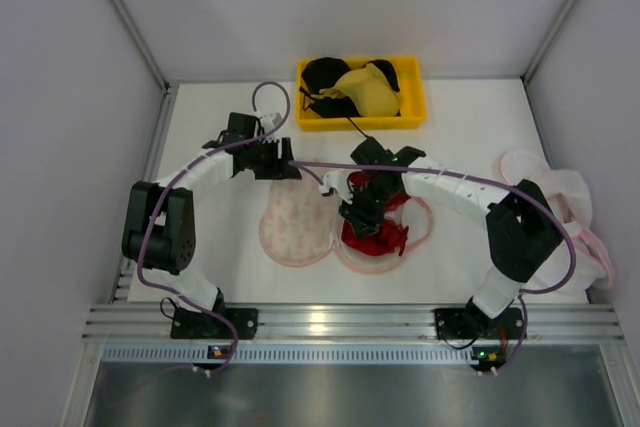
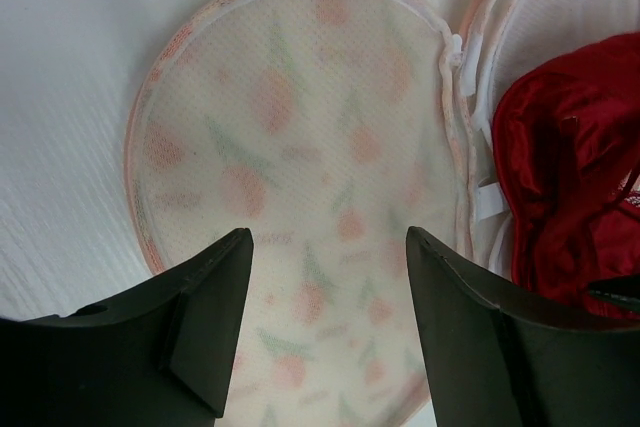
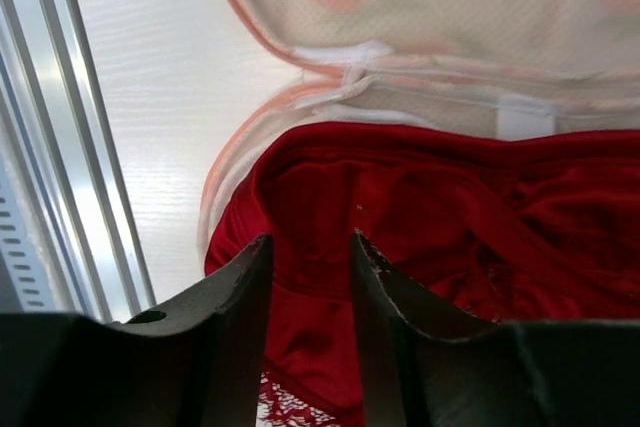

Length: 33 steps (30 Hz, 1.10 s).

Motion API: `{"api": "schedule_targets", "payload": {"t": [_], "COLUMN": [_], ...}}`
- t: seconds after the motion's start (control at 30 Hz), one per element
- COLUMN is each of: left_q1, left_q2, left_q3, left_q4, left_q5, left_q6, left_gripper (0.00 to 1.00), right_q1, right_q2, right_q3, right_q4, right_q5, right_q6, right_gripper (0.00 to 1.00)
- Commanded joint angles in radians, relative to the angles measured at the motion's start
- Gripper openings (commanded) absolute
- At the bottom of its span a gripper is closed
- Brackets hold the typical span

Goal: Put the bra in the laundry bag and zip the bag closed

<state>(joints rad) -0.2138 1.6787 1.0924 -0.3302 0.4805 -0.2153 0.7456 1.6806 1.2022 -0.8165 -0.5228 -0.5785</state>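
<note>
From my overhead feed, the laundry bag [image 1: 293, 229] lies opened flat near the middle of the table [image 1: 210, 247], its two lobes side by side. The bra [image 1: 380, 239] sits bunched in the right-hand lobe, inside the pink zip trim, with some red lace spilling toward the lower edge. My right gripper [image 3: 310, 247] hangs directly over that red fabric. On its wrist camera the jaws stand a narrow gap apart, with the bra showing between and beyond them and nothing pinched, so I read that claw as released. My left gripper [image 2: 328, 247] hovers above the printed left-hand lobe near its upper edge, jaws spread wide and holding nothing. The mesh lies flat and unwrinkled below it. At the top centre of the overhead frame a yellow bin [image 1: 360, 124] holds black bras [image 1: 322, 75] and a yellow bra [image 1: 372, 87]. At the right edge lie plain white bags [image 1: 560, 197] with pink edging, well apart from the work.
</note>
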Motion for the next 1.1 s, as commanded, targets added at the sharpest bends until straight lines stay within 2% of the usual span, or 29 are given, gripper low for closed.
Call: {"api": "schedule_targets", "payload": {"t": [0.0,0.2,0.3,0.37,0.47,0.6,0.7,0.77,0.9,1.07], "left_q1": [0.005,0.037,0.085,0.105,0.134,0.142,0.160,0.171,0.174,0.174], "left_q2": [0.007,0.010,0.007,0.007,0.004,0.006,0.016,0.026,0.047,0.064], "left_q3": [0.021,0.032,0.034,0.035,0.038,0.026,0.009,0.009,0.015,0.029], "left_q4": [0.002,-0.033,-0.061,-0.085,-0.118,-0.147,-0.158,-0.156,-0.156,-0.155], "left_q5": [-0.011,-0.005,0.007,0.009,0.007,-0.049,-0.040,-0.022,-0.005,0.004], "left_q6": [0.007,0.020,0.045,0.071,0.126,0.206,0.226,0.218,0.185,0.171], "left_gripper": [0.69,0.69,0.69,0.68,0.68,0.68,0.68,0.68,0.67,0.67], "right_q1": [0.014,-0.009,-0.063,-0.104,-0.233,-0.400,-0.455,-0.469,-0.476,-0.473], "right_q2": [0.004,-0.030,-0.065,-0.100,-0.127,-0.122,-0.125,-0.146,-0.193,-0.136], "right_q3": [0.106,0.169,0.183,0.180,0.162,0.142,0.099,0.042,-0.072,-0.079], "right_q4": [-0.009,-0.018,-0.009,0.019,0.042,-0.007,-0.035,-0.062,-0.004,0.100], "right_q5": [0.021,0.076,0.072,0.064,0.040,0.059,0.067,0.092,0.113,0.116], "right_q6": [0.003,0.046,0.077,0.112,0.158,0.172,0.155,0.097,0.063,0.100], "right_gripper": [0.38,0.56,0.57,0.57,0.54,0.49,0.48,0.45,0.43,0.43]}}
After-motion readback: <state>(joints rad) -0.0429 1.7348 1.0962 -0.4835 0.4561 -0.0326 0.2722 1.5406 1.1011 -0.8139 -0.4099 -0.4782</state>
